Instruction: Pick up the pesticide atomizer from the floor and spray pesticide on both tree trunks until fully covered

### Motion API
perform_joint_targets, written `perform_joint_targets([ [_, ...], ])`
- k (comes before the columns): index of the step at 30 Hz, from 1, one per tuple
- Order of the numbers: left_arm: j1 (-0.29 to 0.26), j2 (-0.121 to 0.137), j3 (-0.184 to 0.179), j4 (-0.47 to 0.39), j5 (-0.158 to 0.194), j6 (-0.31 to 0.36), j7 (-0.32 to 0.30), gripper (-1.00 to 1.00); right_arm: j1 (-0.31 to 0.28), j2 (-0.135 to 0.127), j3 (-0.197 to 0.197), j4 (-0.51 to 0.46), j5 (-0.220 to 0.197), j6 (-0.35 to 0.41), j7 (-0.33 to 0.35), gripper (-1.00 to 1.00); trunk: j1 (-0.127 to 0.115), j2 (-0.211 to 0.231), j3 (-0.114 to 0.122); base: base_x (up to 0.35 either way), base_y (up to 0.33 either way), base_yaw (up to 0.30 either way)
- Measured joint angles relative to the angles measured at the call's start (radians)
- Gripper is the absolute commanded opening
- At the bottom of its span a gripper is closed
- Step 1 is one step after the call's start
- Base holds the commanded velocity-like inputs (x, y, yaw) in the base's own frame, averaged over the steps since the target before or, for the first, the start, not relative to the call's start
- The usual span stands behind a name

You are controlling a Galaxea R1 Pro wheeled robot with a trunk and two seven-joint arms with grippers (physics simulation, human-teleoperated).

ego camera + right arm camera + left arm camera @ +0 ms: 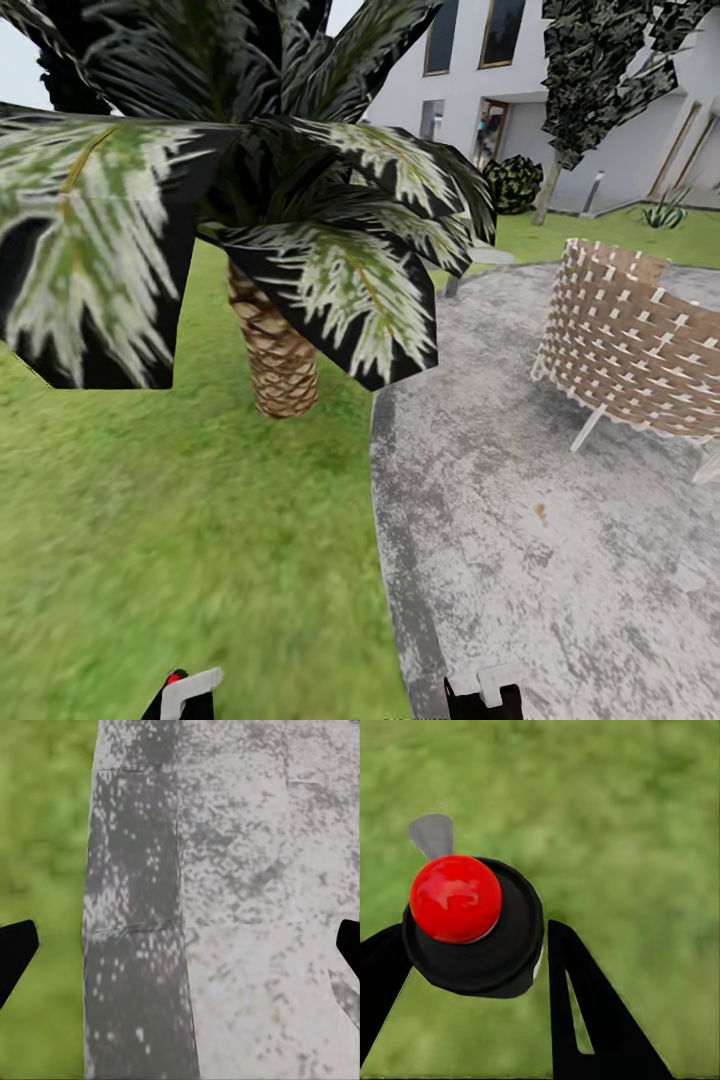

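From my head camera I see a palm tree (275, 330) standing on the lawn (180, 540), ahead of my left claw (185, 697) and a little toward my right side. Its scaly brown trunk is short and its dark fronds with white-green streaks spread wide over the grass. Ahead of my right claw (484, 695) lies the grey paved patio (540, 520), and on it, farther away to the right, stands a woven chair (635, 340) with pale legs. Beyond that there is a white house (600, 90), a round bush (514, 182) and a dark tree (600, 70) near its wall. I can read no writing or label anywhere.

In my left wrist camera my left claw (472, 960) is closed on the pesticide atomizer (472, 926). I see its round black top with a shiny red ball on it, and a small grey lever sticks out past the ball. One black finger (585, 1012) presses against its side. Below is only blurred grass (622, 810).

In my right wrist camera my right claw (180, 952) is spread wide and holds nothing; only the dark fingertips (15, 949) enter at the two edges. Under it is the patio edge (135, 907), with grass (41, 855) beside one fingertip.
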Motion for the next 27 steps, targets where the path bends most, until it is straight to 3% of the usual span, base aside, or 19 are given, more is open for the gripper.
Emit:
perform_joint_targets([
  [14,0.000,0.000,0.001,0.000,0.000,0.001,0.002,-1.00,0.000,0.000,0.000,0.000,0.000,0.000,0.000,1.00,0.000,0.000,0.000,-0.299,0.000,0.279],
  [27,0.000,0.000,0.002,0.000,0.001,0.002,0.004,-1.00,0.000,0.000,0.000,0.000,0.000,0.000,0.000,1.00,0.000,0.000,0.010,-0.020,0.000,0.249],
])
